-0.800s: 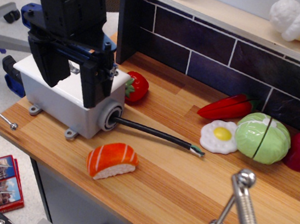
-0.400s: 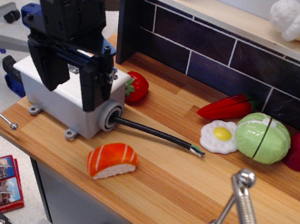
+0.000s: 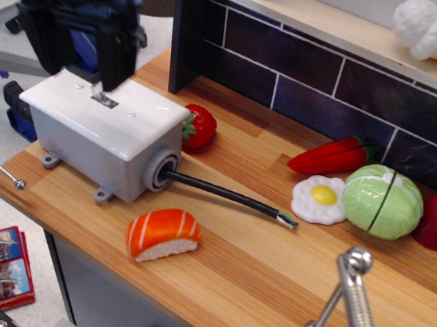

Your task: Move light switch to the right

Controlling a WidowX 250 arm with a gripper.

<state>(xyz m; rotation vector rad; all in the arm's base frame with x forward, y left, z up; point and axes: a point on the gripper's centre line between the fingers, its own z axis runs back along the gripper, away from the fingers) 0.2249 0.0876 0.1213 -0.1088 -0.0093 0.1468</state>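
Salmon sushi [image 3: 163,234], fried egg [image 3: 319,199], cabbage [image 3: 382,201]

Light switch [image 3: 101,96] atop box [image 3: 100,141]; sushi [image 3: 163,234] before it.

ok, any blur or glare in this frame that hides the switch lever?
In the observation.image view the gripper is motion-blurred; the light switch reads slightly soft but visible in its slot. The white plate shows mild sheen, no blown-out glare. The foreground clamp is out of focus.

The black claw [image 3: 78,55] hangs upright at upper left, its two fingers spread apart.
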